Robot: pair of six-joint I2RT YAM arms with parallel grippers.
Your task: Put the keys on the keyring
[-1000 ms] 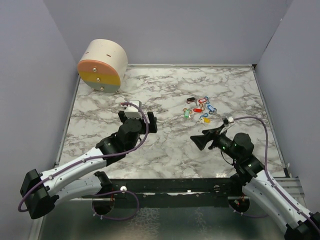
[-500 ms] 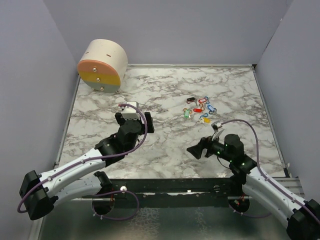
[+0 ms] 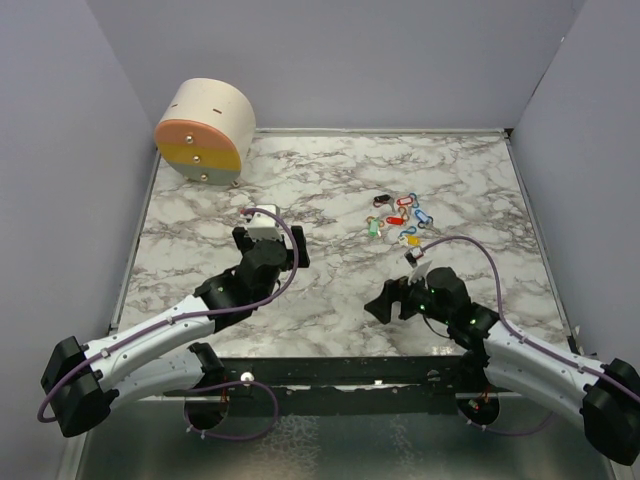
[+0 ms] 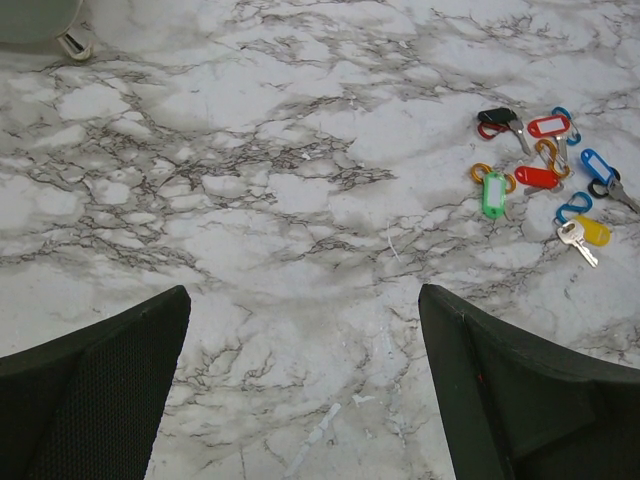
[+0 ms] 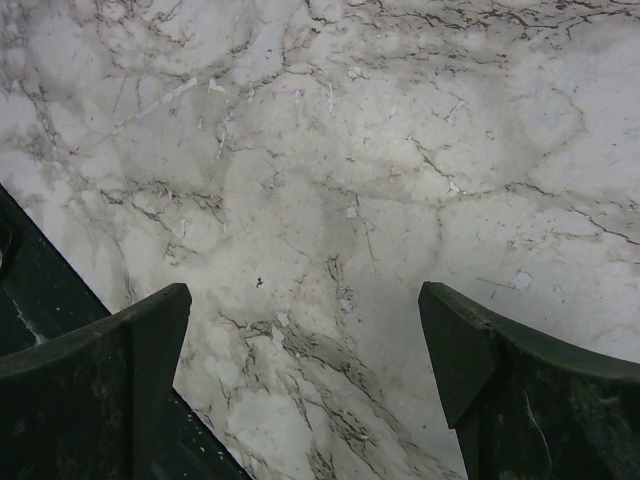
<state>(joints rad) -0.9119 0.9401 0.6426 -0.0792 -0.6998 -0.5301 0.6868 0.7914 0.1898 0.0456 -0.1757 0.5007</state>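
Now, left gripper (image 4: 303,292): black jaws wide apart, holding nothing, over mid-table.
Right gripper (image 5: 305,290): jaws wide apart, holding nothing, by the near edge.
Tiny silver keys with coloured oblong plastic tags (image 4: 540,175): clustered flat, right of centre on the white grey-veined marble table (image 3: 450,170), well apart from both grippers.

White marble-patterned tabletop (image 3: 330,190) with grey veining, enclosed by plain lavender-grey walls (image 3: 350,60). In the far left corner, a cream cylindrical drum (image 3: 205,130) lies on its side, its round face banded pink, yellow and grey-green. Black metal rail (image 3: 340,370) along the near edge.
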